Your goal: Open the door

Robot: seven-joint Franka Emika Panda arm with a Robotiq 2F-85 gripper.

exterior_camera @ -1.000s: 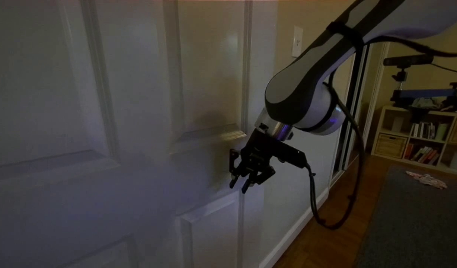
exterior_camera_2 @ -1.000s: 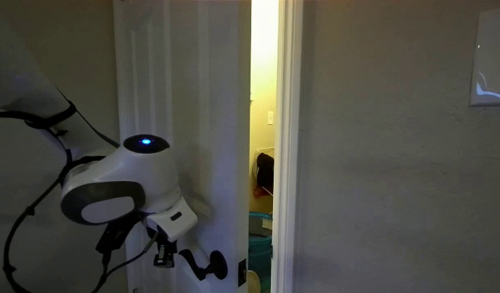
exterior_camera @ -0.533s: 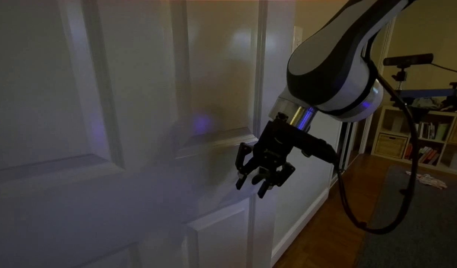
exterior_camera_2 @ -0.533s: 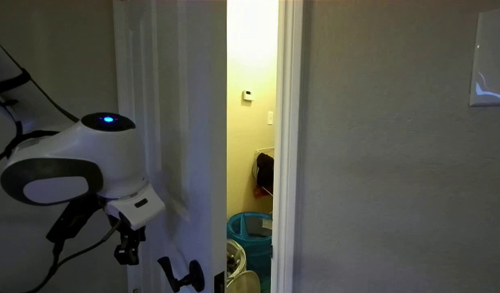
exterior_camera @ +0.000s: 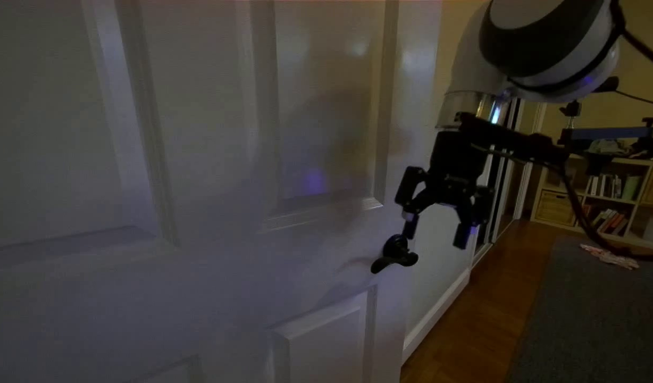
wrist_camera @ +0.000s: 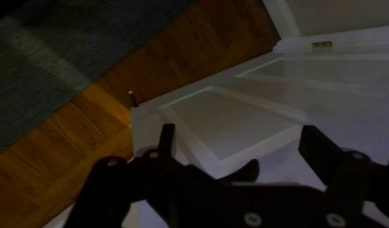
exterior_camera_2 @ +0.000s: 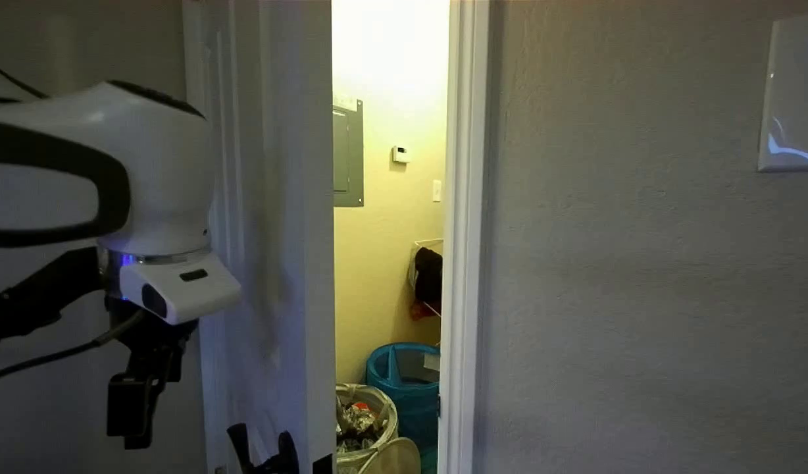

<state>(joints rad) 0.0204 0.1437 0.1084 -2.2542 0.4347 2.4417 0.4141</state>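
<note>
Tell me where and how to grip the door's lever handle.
I'd grip the lever handle across its free end, coming from above: it stands clear of the door, likely leaving room behind, and the open gripper points downward.

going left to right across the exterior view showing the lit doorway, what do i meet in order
Gripper, door with its dark lever handle, grey wall panel, small white box, white switch plate, white door frame, glossy pane at the picture's right edge.
</note>
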